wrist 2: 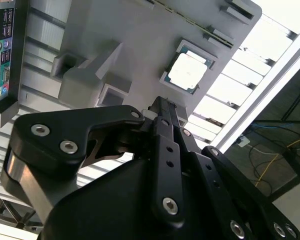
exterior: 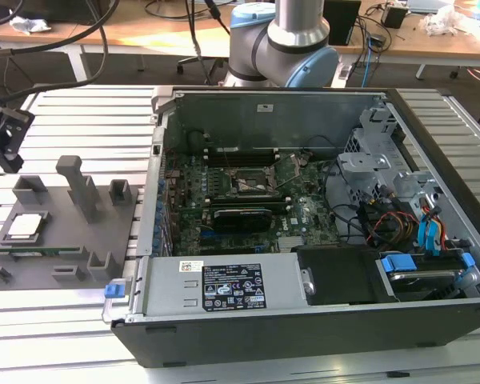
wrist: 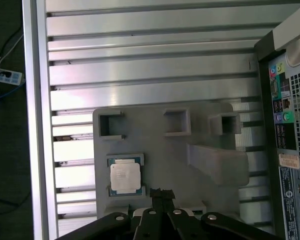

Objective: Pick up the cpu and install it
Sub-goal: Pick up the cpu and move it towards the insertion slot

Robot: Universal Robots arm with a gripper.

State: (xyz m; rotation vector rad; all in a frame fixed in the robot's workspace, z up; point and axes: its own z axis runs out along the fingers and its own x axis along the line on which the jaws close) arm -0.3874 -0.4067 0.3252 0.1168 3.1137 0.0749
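Dull silver metal cpu (wrist: pixel 125 177), matt grey plastic holder (wrist: pixel 160 150), ribbed bare-aluminium table (wrist: pixel 140 65), matt black claw (wrist: pixel 161 194)

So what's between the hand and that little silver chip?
Nothing but bare grey tray, as the first wrist view shows between the hand and the cpu.

— What does your arm (exterior: pixel 292 24) look like?
— You see a silver-grey tube with pale blue joint caps (exterior: pixel 304 68).
— And your gripper (wrist 2: pixel 162 102)?
— Matte black linkage plates (wrist 2: pixel 65 135), studded with silver hex screws (wrist 2: pixel 170 205).

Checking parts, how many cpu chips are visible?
1: the cpu sits in the grey fixture, at the exterior view's left of the computer case; its interior could hide others.
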